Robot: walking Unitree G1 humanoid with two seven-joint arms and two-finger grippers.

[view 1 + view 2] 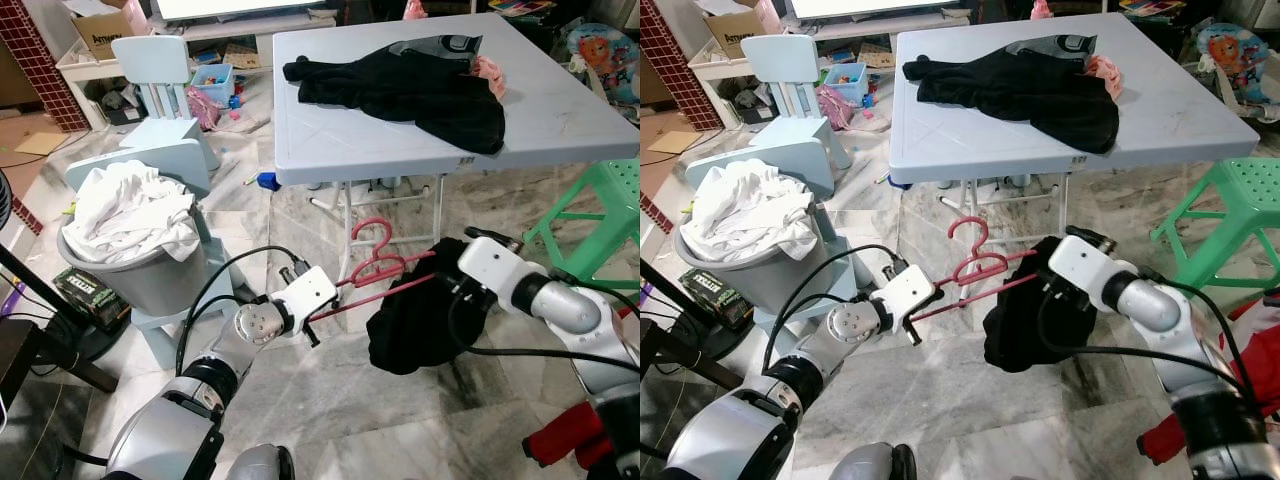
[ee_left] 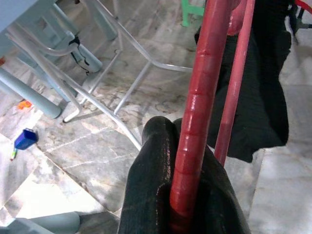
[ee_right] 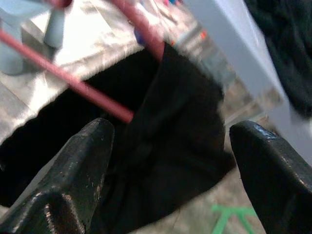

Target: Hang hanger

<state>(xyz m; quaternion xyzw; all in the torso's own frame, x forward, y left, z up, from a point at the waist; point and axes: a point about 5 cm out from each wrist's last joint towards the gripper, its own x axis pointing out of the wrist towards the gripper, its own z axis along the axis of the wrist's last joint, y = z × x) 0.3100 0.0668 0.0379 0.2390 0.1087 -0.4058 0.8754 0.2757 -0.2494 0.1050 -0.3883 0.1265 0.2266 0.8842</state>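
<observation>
Left wrist view: end effector (image 2: pixel 183 195) clamps hanger (image 2: pixel 200 112).

A: What is the left gripper (image 1: pixel 322 318) doing?
B: It grips one end of a red hanger (image 1: pixel 375 268), held above the marble floor (image 1: pixel 330 400).
A: And the other end?
B: A black garment (image 1: pixel 412 320) hangs from it, right beside the right gripper (image 1: pixel 455 290).
A: Behind them?
B: A white folding table (image 1: pixel 440 120) bearing dark clothes (image 1: pixel 405 85), and a grey bin (image 1: pixel 140 270) heaped with white laundry (image 1: pixel 130 212).
</observation>
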